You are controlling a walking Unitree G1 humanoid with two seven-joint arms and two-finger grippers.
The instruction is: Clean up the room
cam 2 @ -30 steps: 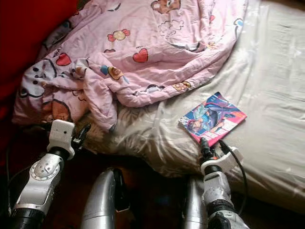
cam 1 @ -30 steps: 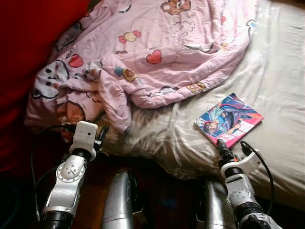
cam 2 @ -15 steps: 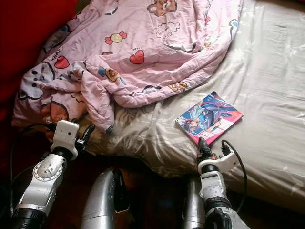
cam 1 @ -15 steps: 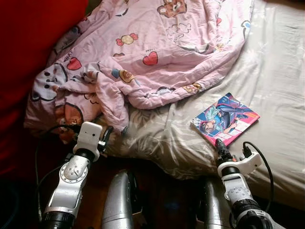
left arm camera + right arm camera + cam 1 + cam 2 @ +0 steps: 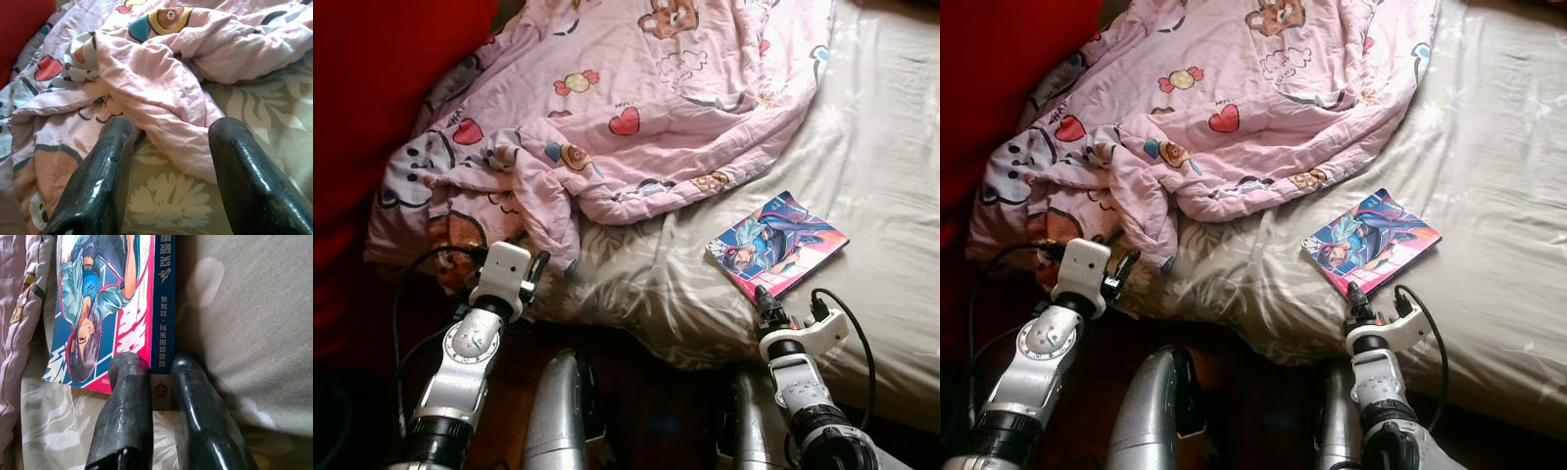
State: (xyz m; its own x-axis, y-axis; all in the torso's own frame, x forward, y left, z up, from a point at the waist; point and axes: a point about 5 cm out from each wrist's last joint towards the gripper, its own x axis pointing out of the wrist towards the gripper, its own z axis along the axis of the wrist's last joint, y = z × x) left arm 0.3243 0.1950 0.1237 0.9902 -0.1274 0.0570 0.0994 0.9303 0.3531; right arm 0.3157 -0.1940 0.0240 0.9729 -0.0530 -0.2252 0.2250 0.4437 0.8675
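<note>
The right gripper (image 5: 154, 396) is at the near corner of the book (image 5: 777, 244), which lies flat on the sheet (image 5: 891, 176) near the bed's front edge, just beside the quilt (image 5: 636, 108). In the right wrist view the two fingers (image 5: 128, 396) stand close together astride the spine corner, one over the cover, one beside the spine; whether they already pinch it cannot be told. To do this step well, probably the pickup: keep the wrist low, seat the spine fully between the fingers before clamping, then lift slowly, since a corner hold lets the book swing or slip.

The book is thin and soft-covered, with a glossy comic-style cover in blue and pink.

The left gripper (image 5: 166, 161) is spread open at the quilt's crumpled edge, holding nothing
</note>
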